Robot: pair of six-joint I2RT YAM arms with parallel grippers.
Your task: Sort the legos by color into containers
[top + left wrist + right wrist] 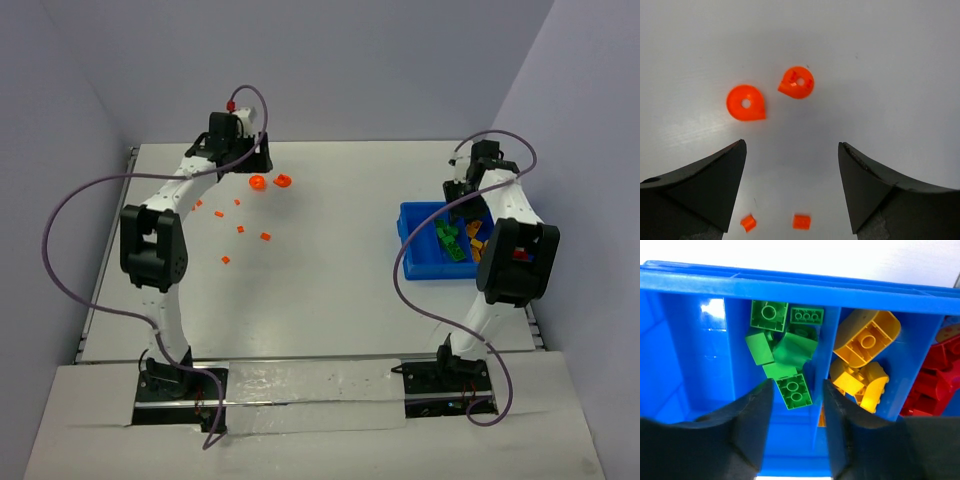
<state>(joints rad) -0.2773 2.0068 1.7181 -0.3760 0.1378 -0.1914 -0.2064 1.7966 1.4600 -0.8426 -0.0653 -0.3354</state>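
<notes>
My left gripper (240,158) (792,146) hangs open above the table at the far left, nothing between its fingers. Two round orange legos (746,103) (797,82) lie just beyond its tips, and two small orange bricks (801,221) (748,222) lie beneath it. My right gripper (463,190) (796,384) is open over the blue bin (412,216) (790,287). A green brick (795,392) sits between its tips with a gap on the right side, in the compartment of green legos (780,335). Yellow legos (865,340) and red legos (935,385) fill the compartments to the right.
Several small orange bricks (241,230) are scattered on the white table (330,290) right of the left arm. The bin's leftmost compartment (690,370) shows only blue floor. Walls close in the table at the back and both sides.
</notes>
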